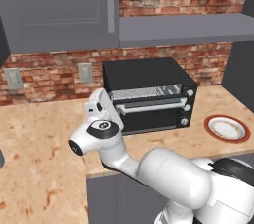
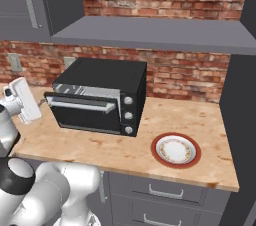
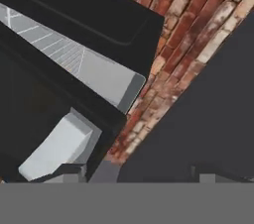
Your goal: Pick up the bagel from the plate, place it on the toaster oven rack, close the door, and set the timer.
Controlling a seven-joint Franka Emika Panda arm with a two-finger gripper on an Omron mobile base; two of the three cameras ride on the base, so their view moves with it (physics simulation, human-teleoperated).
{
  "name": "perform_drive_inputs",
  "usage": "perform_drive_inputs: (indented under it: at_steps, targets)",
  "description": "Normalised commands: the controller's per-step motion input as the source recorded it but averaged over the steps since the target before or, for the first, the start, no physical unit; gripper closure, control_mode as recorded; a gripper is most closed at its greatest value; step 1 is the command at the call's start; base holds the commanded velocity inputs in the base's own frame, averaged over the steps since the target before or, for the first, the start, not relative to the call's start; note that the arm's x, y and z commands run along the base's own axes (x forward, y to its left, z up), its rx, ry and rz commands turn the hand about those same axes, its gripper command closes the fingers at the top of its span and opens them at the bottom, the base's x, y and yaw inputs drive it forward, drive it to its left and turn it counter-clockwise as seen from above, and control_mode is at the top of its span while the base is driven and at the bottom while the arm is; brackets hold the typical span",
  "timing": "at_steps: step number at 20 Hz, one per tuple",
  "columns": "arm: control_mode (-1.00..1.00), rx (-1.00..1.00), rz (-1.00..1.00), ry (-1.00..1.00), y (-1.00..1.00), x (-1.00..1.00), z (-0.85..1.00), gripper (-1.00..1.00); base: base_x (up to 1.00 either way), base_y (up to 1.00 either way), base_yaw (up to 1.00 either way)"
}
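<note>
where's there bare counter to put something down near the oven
Bare counter lies between the toaster oven and the plate, along the front edge below the door, and behind the plate toward the brick wall. The oven's left side is crowded by the arm.

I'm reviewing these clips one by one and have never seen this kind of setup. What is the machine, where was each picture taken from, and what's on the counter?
All three pictures are computer-rendered. The white jointed machine is a robot arm on a base that can drive. Two cameras ride on that base, behind the arm to its left and right, looking forward over a kitchen counter. The third sits on the hand and looks along the gripper.

On the counter stands a black toaster oven, its door tipped slightly ajar, with the silver handle across it. Beside it lies a plate with a red rim; no bagel lies on it. The gripper is near the oven's left end, but I cannot tell whether it holds anything.
</note>
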Motion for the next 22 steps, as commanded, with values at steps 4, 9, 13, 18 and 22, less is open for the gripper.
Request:
perform_drive_inputs:
  at_steps: [4,9,13,18,22]
  targets:
    - [-1.00,-0.07,0.30,-0.01,-0.11,0.62,-0.07,-1.00,0.00,0.00,0.00]
    - [-1.00,-0.07,0.28,0.00,-0.14,0.66,-0.10,-1.00,0.00,0.00,0.00]
    - [-1.00,-0.09,0.22,0.00,-0.02,0.47,-0.13,-1.00,0.00,0.00,0.00]
    - [-1.00,-0.09,0.16,0.00,-0.01,-0.04,-0.01,-1.00,0.00,0.00,0.00]
    - [-1.00,-0.02,0.19,-0.12,-0.04,-1.00,0.59,-1.00,0.00,0.00,0.00]
